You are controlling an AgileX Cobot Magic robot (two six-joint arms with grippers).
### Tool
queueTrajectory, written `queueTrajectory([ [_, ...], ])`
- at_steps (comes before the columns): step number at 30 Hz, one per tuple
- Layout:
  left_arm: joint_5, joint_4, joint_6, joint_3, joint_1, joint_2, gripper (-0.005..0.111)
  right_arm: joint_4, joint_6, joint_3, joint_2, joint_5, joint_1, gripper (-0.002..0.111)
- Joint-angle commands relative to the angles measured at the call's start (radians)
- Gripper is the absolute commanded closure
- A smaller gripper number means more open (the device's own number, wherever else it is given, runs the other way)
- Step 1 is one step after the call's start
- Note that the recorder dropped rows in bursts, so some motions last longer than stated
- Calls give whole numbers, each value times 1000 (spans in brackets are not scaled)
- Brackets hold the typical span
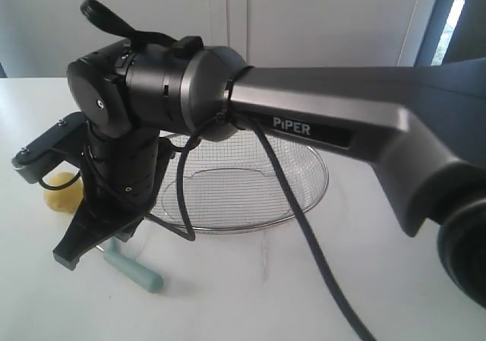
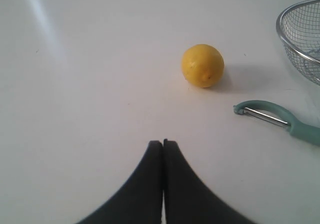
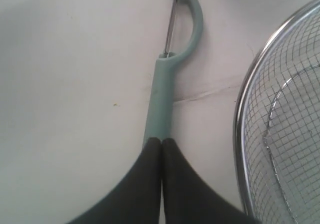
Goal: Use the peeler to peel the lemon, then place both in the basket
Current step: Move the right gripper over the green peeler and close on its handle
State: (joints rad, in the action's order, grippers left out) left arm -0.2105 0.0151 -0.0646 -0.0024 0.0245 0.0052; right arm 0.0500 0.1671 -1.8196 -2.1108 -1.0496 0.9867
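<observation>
Lemon (image 2: 202, 66) lies unpeeled on the bare desk (image 2: 75, 84), near the head of the peeler (image 2: 280, 120) and apart from the basket (image 2: 279, 29), a layout that apparently assigns each arm one item. The left jaws are pressed together, empty, and point toward the lemon from well short of it. The right jaws, likewise pressed together and gripping nothing, sit over the end of the peeler's handle, so both pairs must spread before any pickup.
</observation>
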Motion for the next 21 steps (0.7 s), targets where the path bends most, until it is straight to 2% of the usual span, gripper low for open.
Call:
queueTrajectory([
  [1,0,-4,1,2,0,-5,107,3,14,-7,-10,9,7,108],
  [10,0,-4,1,2,0,-5,107,-1,14,-7,-19,37,54,94],
  [15,0,-4,1,2,0,-5,107,-14,14,-7,-41,52,52,91],
  [18,0,-4,1,2,0,-5,107,-8,14,-7,-53,72,53,84],
  [21,0,-4,1,2,0,-5,107,-8,14,-7,-65,89,56,72],
])
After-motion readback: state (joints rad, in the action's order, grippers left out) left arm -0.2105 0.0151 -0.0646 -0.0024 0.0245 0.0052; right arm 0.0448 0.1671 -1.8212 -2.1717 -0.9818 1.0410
